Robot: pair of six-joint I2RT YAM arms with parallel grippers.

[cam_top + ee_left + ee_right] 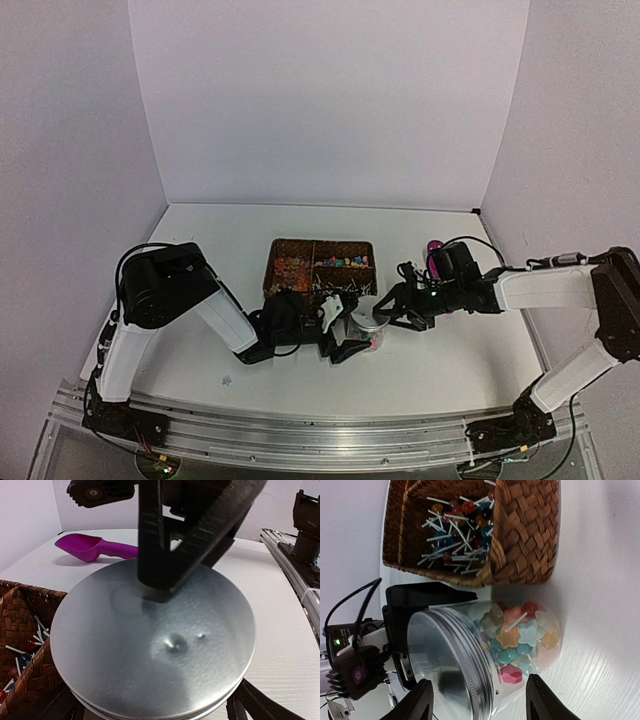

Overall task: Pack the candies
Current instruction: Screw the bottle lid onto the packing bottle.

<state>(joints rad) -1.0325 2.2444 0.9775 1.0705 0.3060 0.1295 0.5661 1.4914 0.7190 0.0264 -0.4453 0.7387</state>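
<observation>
Fingers of your right gripper (480,700) stand spread wide, holding nothing, poised over the silver lid (150,645) of the clear jar (547,645); whether they touch it is unclear. Your left gripper (345,338) is clamped on that jar from both sides, under the lid. You can see the candies (512,637) inside the jar: pink, orange, white and pale blue. Just beside the jar sits the woven basket (525,535) of lollipops (455,535). A magenta scoop (87,546) lies on the table (280,605) beyond.

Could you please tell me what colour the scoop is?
The scoop is magenta; the left wrist view shows it best.
</observation>
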